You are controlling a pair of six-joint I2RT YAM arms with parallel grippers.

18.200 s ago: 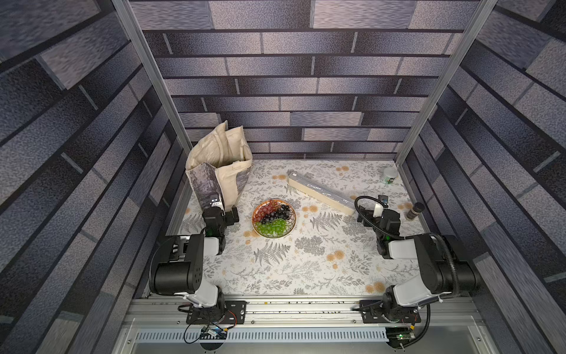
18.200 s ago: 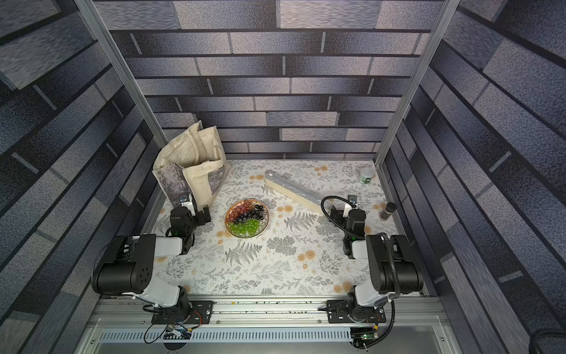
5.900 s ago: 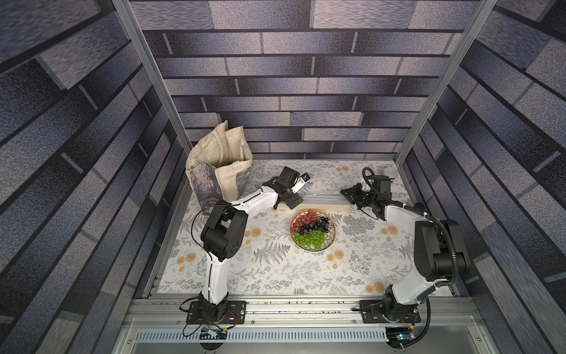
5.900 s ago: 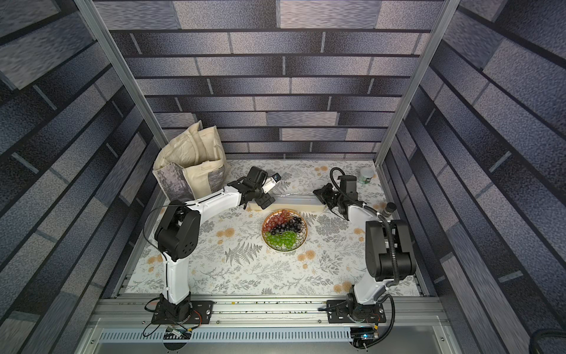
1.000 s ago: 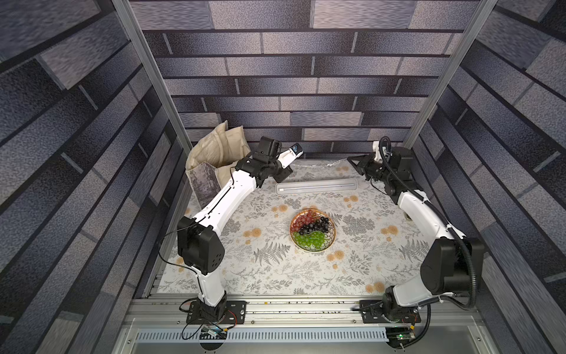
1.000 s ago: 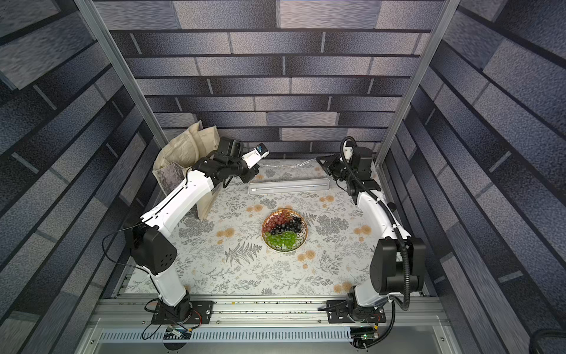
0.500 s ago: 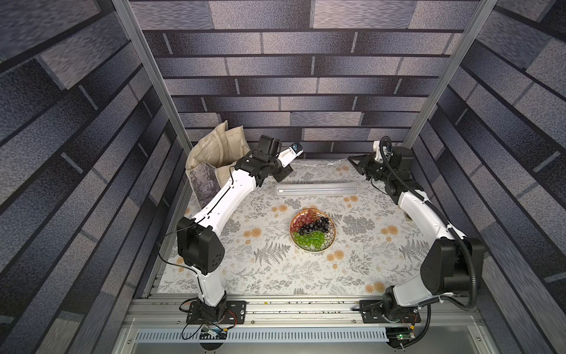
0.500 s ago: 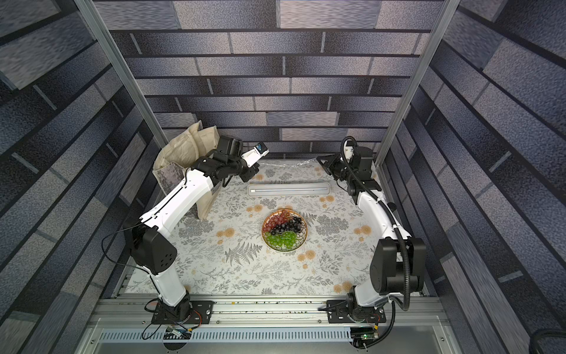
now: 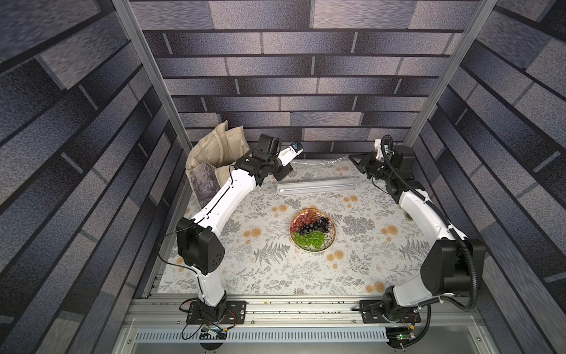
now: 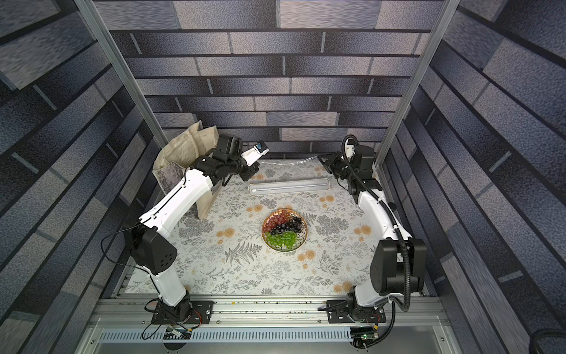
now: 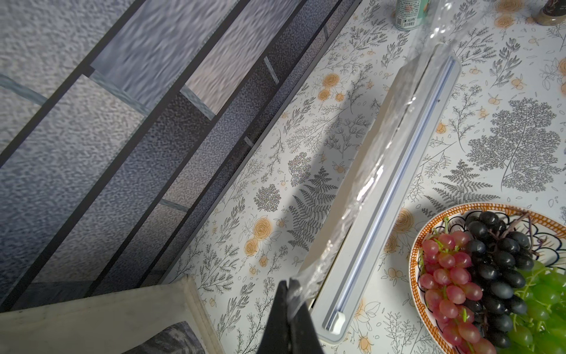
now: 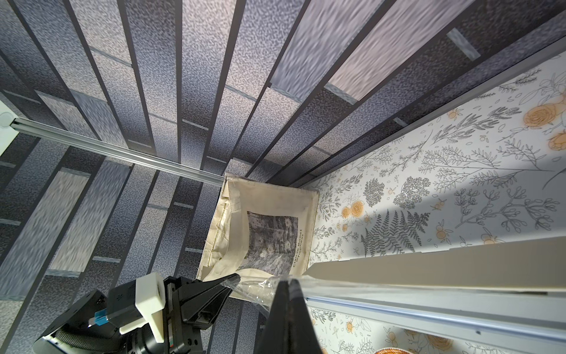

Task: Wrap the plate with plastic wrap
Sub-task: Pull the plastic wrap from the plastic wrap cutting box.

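The plate (image 9: 330, 237), bearing red, dark and green grapes, lies just right of centre in both top views. It rests on a white tablecloth (image 9: 275, 269) printed with grey ferns and orange flowers. An aluminium rail (image 9: 291, 309) carrying both arm bases crosses the lower frame in front of it. Above the plate in the frame, and apart from it, the long dispenser box (image 9: 315, 187) hangs crosswise above the cloth. The plastic wrap (image 11: 367, 184) rises from the box as a clear sheet, its free edge spanning the upper middle of the frame. The left gripper (image 11: 288, 291) pinches one corner of the film, jaws pressed together; the right gripper (image 12: 286, 289) pinches the other corner likewise. A cream tote bag (image 9: 214, 150) stands at upper left. Grey-blue brick-patterned walls (image 9: 291, 76) and aluminium posts (image 9: 147, 76) enclose the cell.
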